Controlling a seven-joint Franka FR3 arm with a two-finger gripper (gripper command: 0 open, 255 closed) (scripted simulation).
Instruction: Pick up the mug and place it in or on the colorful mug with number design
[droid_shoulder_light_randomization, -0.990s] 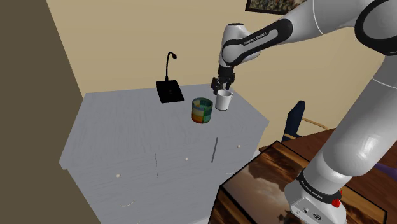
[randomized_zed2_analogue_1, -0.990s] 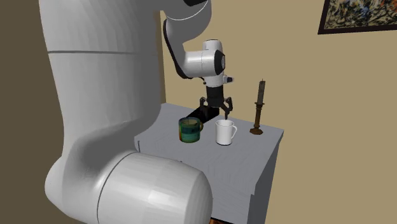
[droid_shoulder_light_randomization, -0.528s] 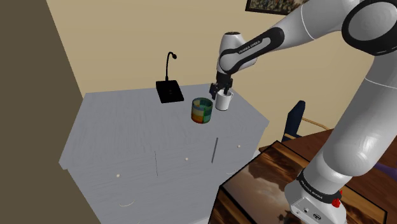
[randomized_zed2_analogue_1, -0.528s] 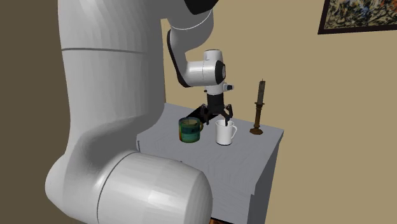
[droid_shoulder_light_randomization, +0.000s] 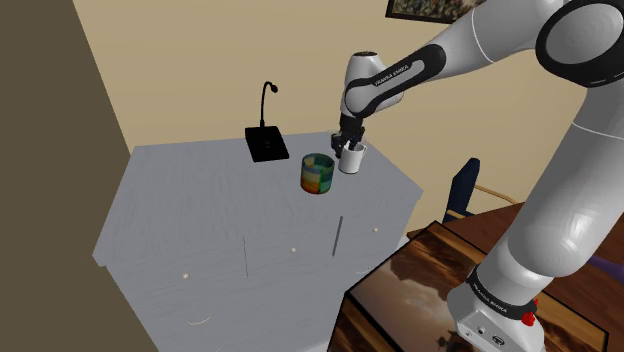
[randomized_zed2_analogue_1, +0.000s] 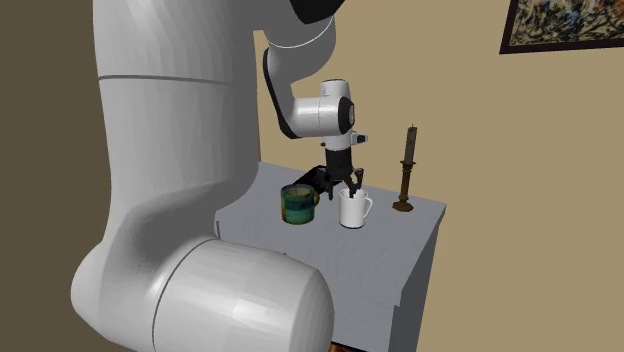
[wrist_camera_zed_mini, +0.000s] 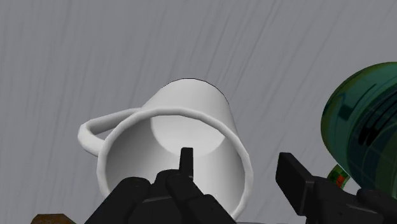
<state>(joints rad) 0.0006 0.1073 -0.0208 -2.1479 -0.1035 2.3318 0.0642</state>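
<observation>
The tool (wrist_camera_zed_mini: 238, 168) points straight down at the rim of the white mug (wrist_camera_zed_mini: 191, 108), with its fingers spread. One finger (wrist_camera_zed_mini: 186, 159) hangs inside the mug's mouth. The other (wrist_camera_zed_mini: 296, 178) stands outside the wall, on the side toward the colourful mug (wrist_camera_zed_mini: 366, 133). The wall of the white mug lies between them, and a gap shows between the outer finger and the rim, so nothing is pinched.

The white mug (droid_shoulder_light_randomization: 350, 160) stands upright on the grey bench (droid_shoulder_light_randomization: 200, 200), and its handle points away from the colourful mug. That one finger is all that shows inside it; the rest is bare white wall and bottom. In the second exterior view the tool (randomized_zed2_analogue_1: 349, 185) sits right at the top of this mug (randomized_zed2_analogue_1: 351, 210).

The colourful mug (droid_shoulder_light_randomization: 318, 173) stands upright just beside the white one, apart from it, at the shoulder view's left of it. Its outside has green, blue and orange patches, and its inside looks dark green.

Farther back on the bench is a flat black box (droid_shoulder_light_randomization: 267, 144) with a thin bent stalk. In the second exterior view a dark candlestick (randomized_zed2_analogue_1: 404, 180) stands near the far edge of the bench (randomized_zed2_analogue_1: 420, 215).
</observation>
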